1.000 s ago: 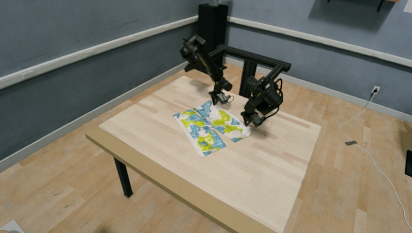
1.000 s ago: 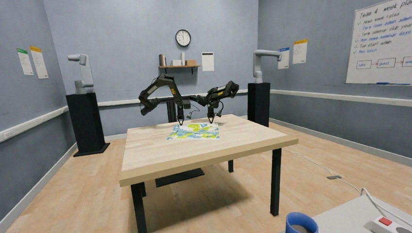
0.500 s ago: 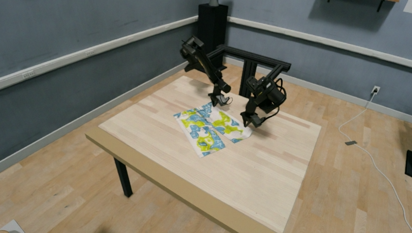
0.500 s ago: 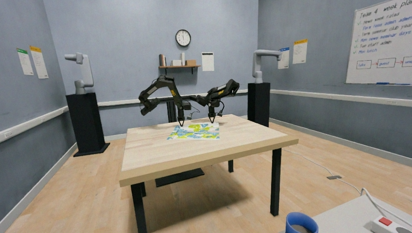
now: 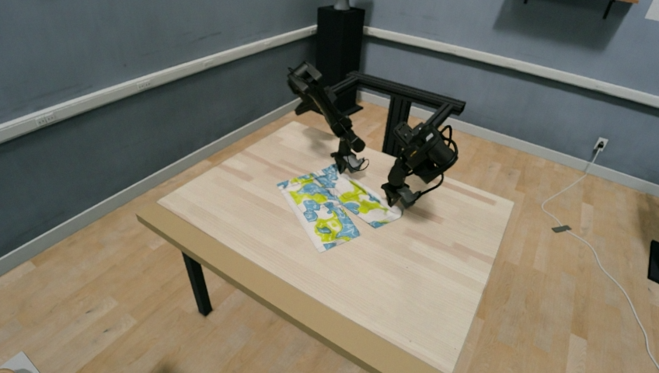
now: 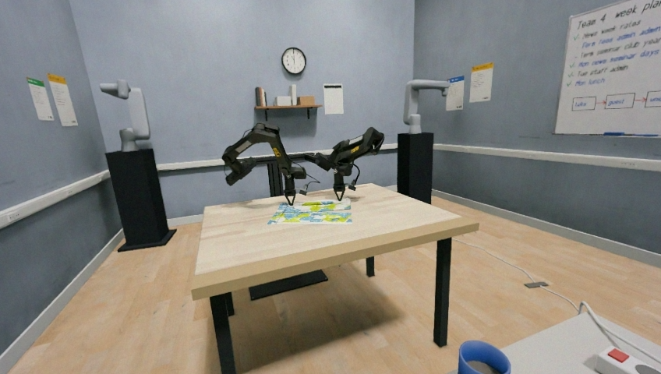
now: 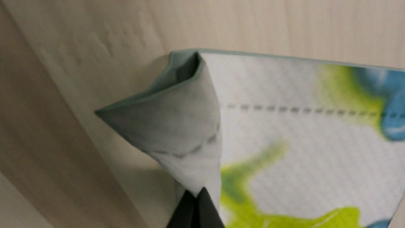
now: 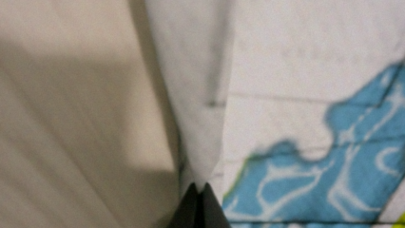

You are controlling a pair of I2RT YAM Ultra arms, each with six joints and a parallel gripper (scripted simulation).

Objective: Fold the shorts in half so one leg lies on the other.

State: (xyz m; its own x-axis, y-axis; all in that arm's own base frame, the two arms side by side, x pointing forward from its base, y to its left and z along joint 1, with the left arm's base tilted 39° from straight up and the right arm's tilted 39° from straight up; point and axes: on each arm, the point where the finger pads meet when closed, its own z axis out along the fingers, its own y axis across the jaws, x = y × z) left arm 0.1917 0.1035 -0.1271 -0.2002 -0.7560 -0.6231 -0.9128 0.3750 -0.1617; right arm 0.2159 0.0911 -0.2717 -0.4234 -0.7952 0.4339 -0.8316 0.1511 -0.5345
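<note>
So both grippers are basically closed all the way, with a thin bit of cloth pinched in the tips. The left gripper [image 5: 390,203] [image 6: 339,198] [image 7: 196,197] has the shorts [image 5: 312,210] [image 6: 315,216] [image 7: 285,157] [image 8: 280,119] by the outer corner of a leg hem, and the fabric bunches up from its fingertips into a little open fold. The right gripper [image 5: 341,169] [image 6: 290,202] [image 8: 200,192] has the waist end of that same side, where the cloth narrows to a pinched peak right at its tips.

The shorts are on the table [image 5: 406,286] [image 6: 259,250] [image 7: 71,47] [image 8: 71,119], right under both grippers. White with blue and lime green blobs, dashed stitching along the hem near the left gripper. The legs are spread in a V: the one being gripped runs between the two grippers, the other lies flat farther out from them, toward the long tan edge. Some creases run through the waist area near the right gripper.

Container-wise, there's a blue mug [image 6: 483,346] well apart from both grippers, at a pale side table [image 6: 556,338], with something greyish-brown inside. Can't tell what.

Both pairs of fingers [image 5: 341,165] [image 5: 390,197] [image 6: 287,198] [image 6: 337,194] lower.
</note>
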